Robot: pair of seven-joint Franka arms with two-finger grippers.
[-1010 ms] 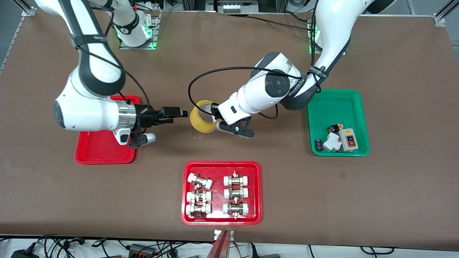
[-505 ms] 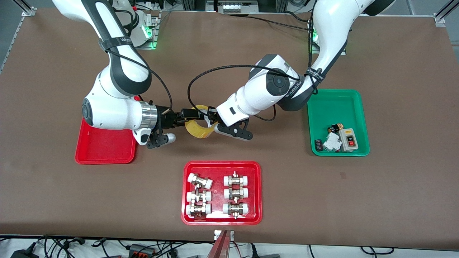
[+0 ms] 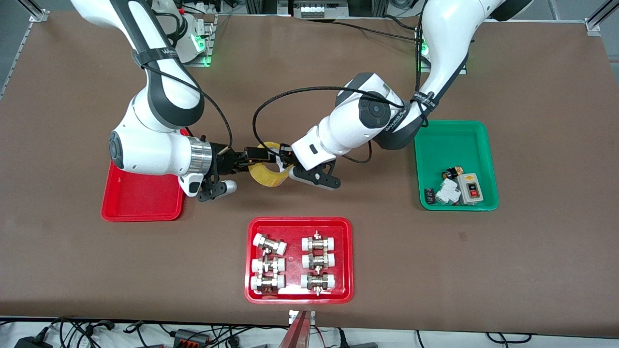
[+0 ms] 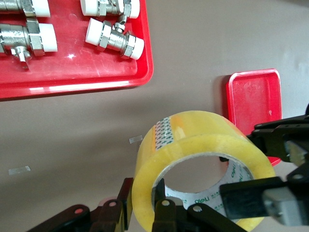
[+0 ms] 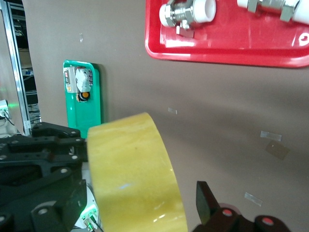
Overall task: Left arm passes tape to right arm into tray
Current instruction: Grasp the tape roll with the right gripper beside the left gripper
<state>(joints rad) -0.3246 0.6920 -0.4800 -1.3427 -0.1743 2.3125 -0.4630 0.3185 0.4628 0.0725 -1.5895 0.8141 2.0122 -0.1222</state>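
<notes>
Handover point: tape roll (image 3: pixel 269 170) held in the air over bare tabletop (image 3: pixel 309 87) between the two grippers.
Left gripper (image 3: pixel 286 166) fingers clenched on the roll's wall, one inside the core. Right gripper (image 3: pixel 263 155) fingers straddling the opposite wall (image 4: pixel 263 193), still spread, contact not clear. Small red tray (image 3: pixel 140 198) toward the right arm's end, partly under that arm.

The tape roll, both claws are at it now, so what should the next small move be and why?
Probably the right claw should close firmly on the tape before the left claw lets go. The left wrist view shows the right claw's fingers straddling the roll's wall with a visible gap, while the left claw alone holds the roll above the table. The red tray waits under the right arm.
</notes>
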